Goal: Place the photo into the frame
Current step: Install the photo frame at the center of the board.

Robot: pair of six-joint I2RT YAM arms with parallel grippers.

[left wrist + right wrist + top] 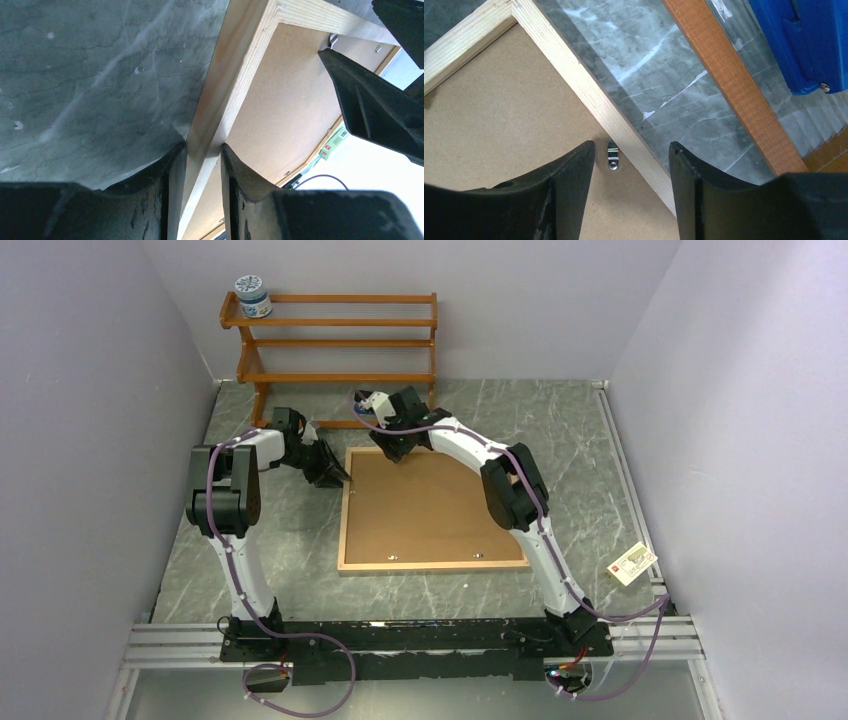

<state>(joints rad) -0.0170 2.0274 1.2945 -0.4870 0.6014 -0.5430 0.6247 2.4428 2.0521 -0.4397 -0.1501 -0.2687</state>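
The frame (346, 512) of light wood lies flat on the table, back side up, with the brown backing board (430, 505) filling it. The photo is hidden. My left gripper (335, 478) is at the frame's far left corner. In the left wrist view it (204, 147) is part open around the frame's left rail (235, 80). My right gripper (398, 455) hovers over the far rail. In the right wrist view it (631, 145) is open, straddling the rail (569, 70) and a small metal clip (612, 154) on the backing board (499, 115).
An orange-brown shelf rack (340, 340) stands at the back wall with a jar (252, 297) on its top shelf. Its low bar (724, 75) and a blue plastic object (804, 40) lie just beyond the frame. A small card (633, 562) rests at the right table edge.
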